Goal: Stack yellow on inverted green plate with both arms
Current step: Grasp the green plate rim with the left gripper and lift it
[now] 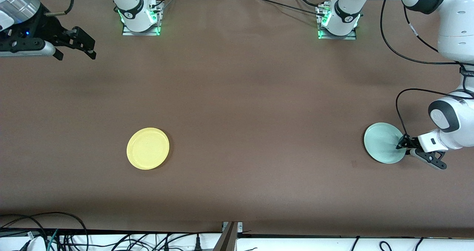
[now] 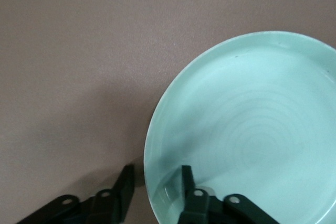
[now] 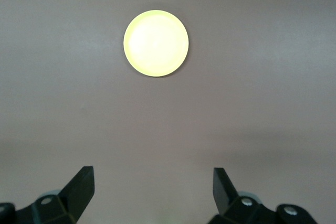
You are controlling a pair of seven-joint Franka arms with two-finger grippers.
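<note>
Left tool (image 1: 404,146) straddles the rim of the round pale mint-green plate (image 1: 383,141) at the left arm's end of the brown bench (image 1: 237,95).
One finger (image 2: 186,182) sits inside the rim, the other outside, not clearly pinching; the round pale-yellow plate (image 1: 147,148) lies toward the right arm's end, while the right tool (image 1: 76,45) waits, spread wide, over that end's corner by the bases.

light: soft light is falling evenly on the brown table (image 1: 237,106).
glare: the yellow plate (image 3: 156,43) is glowing almost white.
shadows: a dark shadow is lying beside the green plate (image 2: 247,129).
blur: the nearby fingers are looking fairly sharp.
</note>
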